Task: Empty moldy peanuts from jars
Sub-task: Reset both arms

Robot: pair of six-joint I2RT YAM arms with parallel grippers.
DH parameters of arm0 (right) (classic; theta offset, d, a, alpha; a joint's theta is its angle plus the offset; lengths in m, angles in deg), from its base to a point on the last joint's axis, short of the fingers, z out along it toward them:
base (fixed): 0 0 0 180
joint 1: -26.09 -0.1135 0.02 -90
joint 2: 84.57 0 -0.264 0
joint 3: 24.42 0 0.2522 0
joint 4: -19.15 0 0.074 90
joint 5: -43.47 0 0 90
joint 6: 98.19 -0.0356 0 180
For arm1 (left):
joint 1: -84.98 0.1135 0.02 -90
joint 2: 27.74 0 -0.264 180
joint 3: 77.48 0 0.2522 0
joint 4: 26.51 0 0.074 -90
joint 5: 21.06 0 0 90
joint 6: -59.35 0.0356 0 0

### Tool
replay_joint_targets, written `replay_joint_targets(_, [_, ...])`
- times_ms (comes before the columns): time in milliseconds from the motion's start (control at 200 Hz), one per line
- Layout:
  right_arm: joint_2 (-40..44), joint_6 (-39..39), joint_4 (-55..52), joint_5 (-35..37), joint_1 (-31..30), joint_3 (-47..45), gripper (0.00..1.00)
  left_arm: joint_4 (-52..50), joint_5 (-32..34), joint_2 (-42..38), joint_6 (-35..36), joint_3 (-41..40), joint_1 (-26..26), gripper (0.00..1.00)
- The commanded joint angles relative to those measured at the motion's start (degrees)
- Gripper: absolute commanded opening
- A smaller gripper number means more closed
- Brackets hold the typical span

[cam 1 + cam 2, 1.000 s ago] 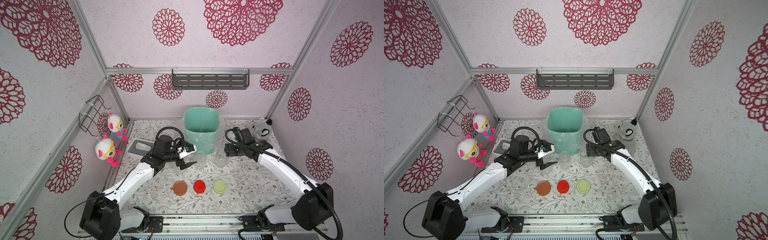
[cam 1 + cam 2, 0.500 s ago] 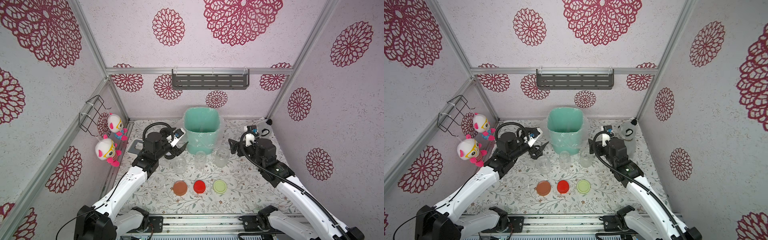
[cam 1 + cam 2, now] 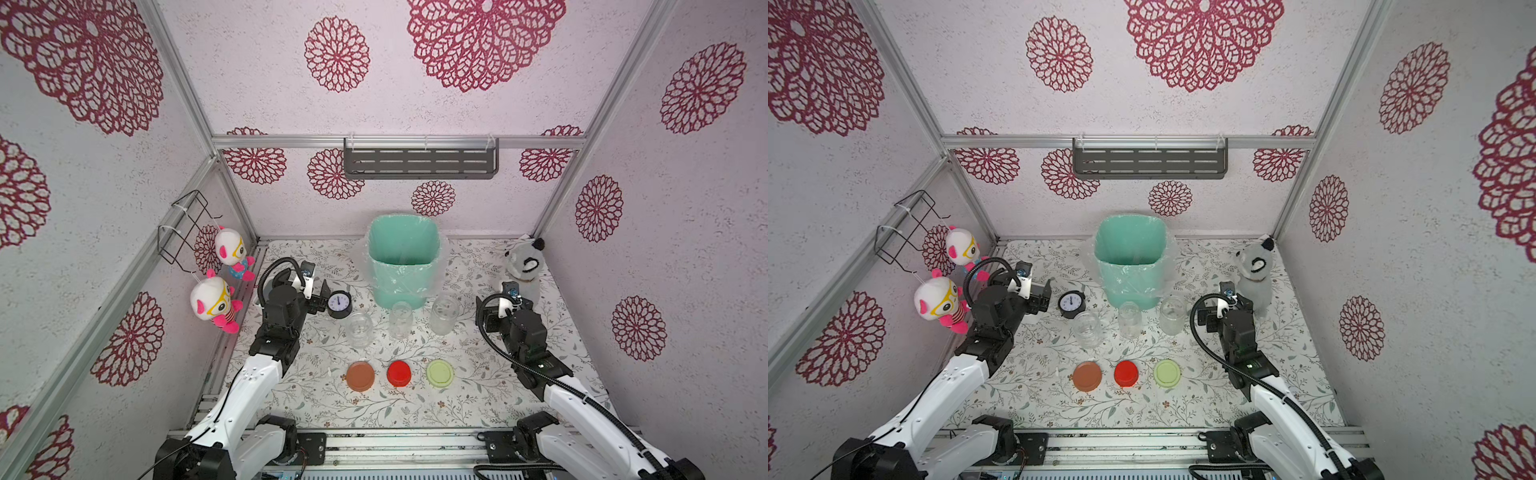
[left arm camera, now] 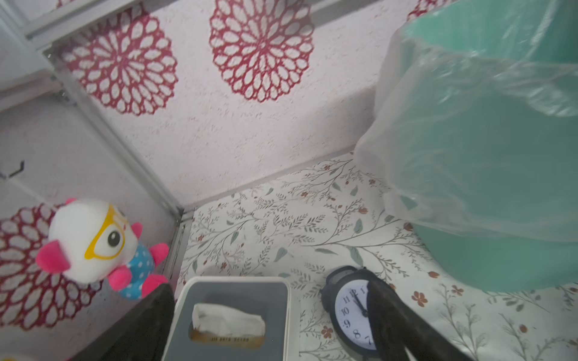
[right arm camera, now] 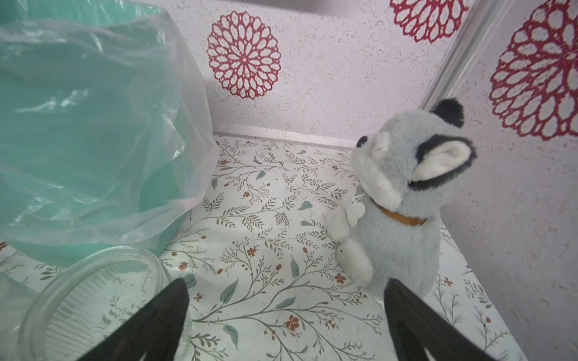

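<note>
Spread wide at left tool [image 4: 268, 284] and right tool [image 5: 286, 281].
Gripping nothing, touching nothing; apart from jars [image 3: 401, 320] on desk [image 3: 316, 399].

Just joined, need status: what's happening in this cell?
Nothing is being handled. Three jars stand open and look empty before the teal bin; their lids lie in a row nearer the robot. The left gripper, by the clock, and the right gripper, by the grey plush toy, are open and empty.
</note>
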Motion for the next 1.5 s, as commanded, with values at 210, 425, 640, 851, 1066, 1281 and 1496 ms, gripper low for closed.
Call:
replay_joint_targets(210, [-3.8, 1.9, 20.9, 2.1, 3.6, -8.4, 0.99, 7.2, 10.4, 1.4, -9.3, -6.8, 4.2, 0.97])
replay_joint_targets(425, [-8.3, 2.7, 22.5, 0.5, 5.3, -9.4, 0.99, 15.8, 9.6, 4.3, -12.8, -11.2, 4.9, 0.97])
replay_joint_targets(640, [-12.5, 2.6, 26.9, -1.2, 7.5, -11.3, 0.99, 24.5, 8.9, 10.2, -14.2, -13.5, 5.0, 0.97])
replay_joint_targets(851, [-17.0, 3.8, 32.7, -2.8, 9.5, -12.9, 0.99, 34.8, 9.0, 17.2, -12.9, -14.5, 5.2, 0.97])
replay_joint_targets(1066, [-20.8, 3.9, 38.1, -8.5, 11.4, -13.7, 0.99, 37.0, 8.7, 18.9, -11.1, -14.3, 6.0, 0.97])
replay_joint_targets(1281, [-25.0, 3.4, 42.0, -11.3, 13.1, -12.3, 0.99, 41.9, 7.0, 22.1, -10.9, -15.2, 7.3, 0.97])
replay_joint_targets(1496, [-24.4, 1.2, 30.1, -12.4, 13.9, -8.0, 0.99, 50.9, 7.7, 28.7, -13.7, -16.8, 9.6, 0.97])
